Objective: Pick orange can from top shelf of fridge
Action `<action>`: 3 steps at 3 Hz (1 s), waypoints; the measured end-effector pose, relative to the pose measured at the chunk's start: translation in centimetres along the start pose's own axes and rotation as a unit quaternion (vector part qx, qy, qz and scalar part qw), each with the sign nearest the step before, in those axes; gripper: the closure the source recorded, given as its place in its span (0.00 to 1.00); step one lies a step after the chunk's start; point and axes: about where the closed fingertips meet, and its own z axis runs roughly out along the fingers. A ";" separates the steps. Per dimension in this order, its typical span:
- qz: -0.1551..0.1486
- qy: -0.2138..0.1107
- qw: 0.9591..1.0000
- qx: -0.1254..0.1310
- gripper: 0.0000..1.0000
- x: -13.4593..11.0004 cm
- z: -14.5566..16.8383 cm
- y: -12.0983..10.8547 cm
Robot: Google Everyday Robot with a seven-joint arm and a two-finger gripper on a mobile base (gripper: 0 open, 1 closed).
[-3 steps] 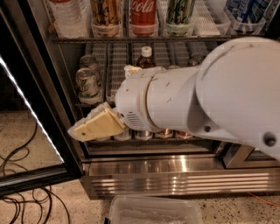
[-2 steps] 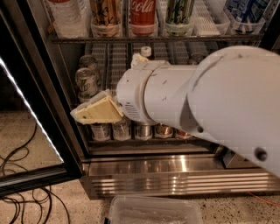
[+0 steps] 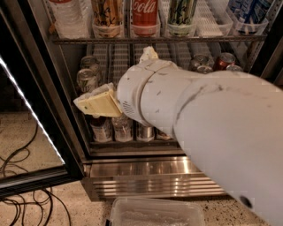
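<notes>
The orange can (image 3: 107, 15) stands on the top shelf (image 3: 203, 39) of the fridge (image 3: 150, 176), second from the left, between a clear water bottle (image 3: 66, 17) and the red Coca-Cola can (image 3: 145, 15). Only its lower part shows. My gripper (image 3: 98, 103), cream-coloured at the end of the big white arm (image 3: 199, 114), is in front of the middle rack. It is below and slightly right of the orange can, well apart from it, and holds nothing that I can see.
A green can (image 3: 181, 13) and white lane trays stand right of the Coca-Cola can. Silver cans (image 3: 86, 77) and a red can (image 3: 225, 59) fill the lower racks. The black door frame with a light strip (image 3: 31, 110) is left. Cables (image 3: 22, 198) and a plastic tub (image 3: 154, 214) lie on the floor.
The arm has risen. My gripper moved up from the lower rack's cans to the middle rack's height, closer to the top shelf.
</notes>
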 end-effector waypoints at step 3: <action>-0.007 -0.015 0.997 0.070 0.00 0.1 -0.8 -2.6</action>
